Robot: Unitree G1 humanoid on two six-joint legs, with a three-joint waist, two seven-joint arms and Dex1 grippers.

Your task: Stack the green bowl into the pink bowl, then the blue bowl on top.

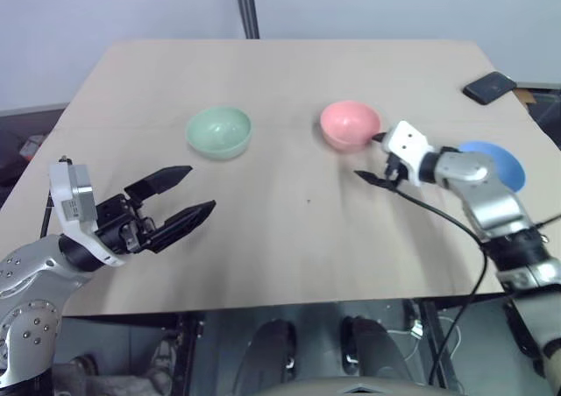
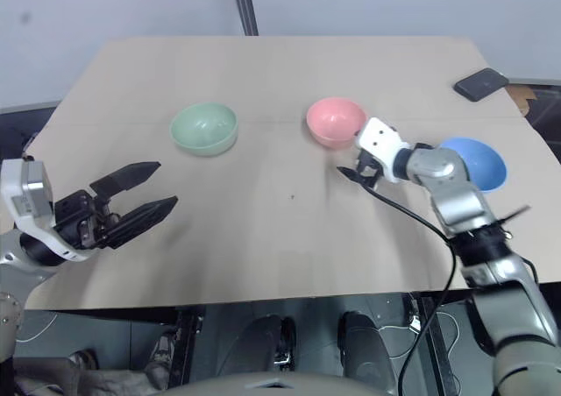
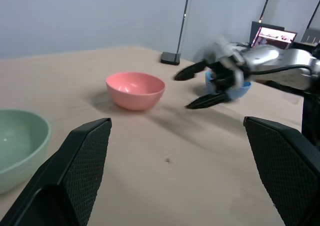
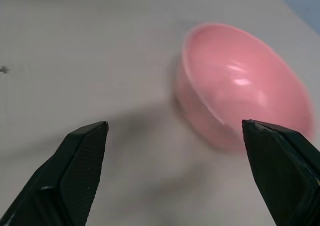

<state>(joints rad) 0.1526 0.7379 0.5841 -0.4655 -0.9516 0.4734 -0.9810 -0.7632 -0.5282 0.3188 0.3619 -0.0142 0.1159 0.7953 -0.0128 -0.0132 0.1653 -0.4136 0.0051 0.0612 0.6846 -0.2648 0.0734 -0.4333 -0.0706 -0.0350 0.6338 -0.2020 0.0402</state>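
Note:
The green bowl [image 1: 219, 131] sits left of the table's middle, the pink bowl [image 1: 350, 124] to its right. The blue bowl [image 1: 501, 163] lies at the right edge, partly hidden behind my right forearm. My right gripper [image 1: 368, 157] hangs open just in front of the pink bowl's near right side, nothing between its fingers. In the right wrist view the pink bowl [image 4: 245, 83] lies ahead of the spread fingers [image 4: 75, 171], off toward one side. My left gripper [image 1: 201, 188] is open and empty over the near left of the table, short of the green bowl [image 3: 20, 146].
A black phone [image 1: 489, 87] lies at the table's far right corner. A dark pole [image 1: 246, 6] rises behind the far edge. The tan table [image 1: 280, 238] has bare room across its middle and front. A cable trails from my right wrist over the front right.

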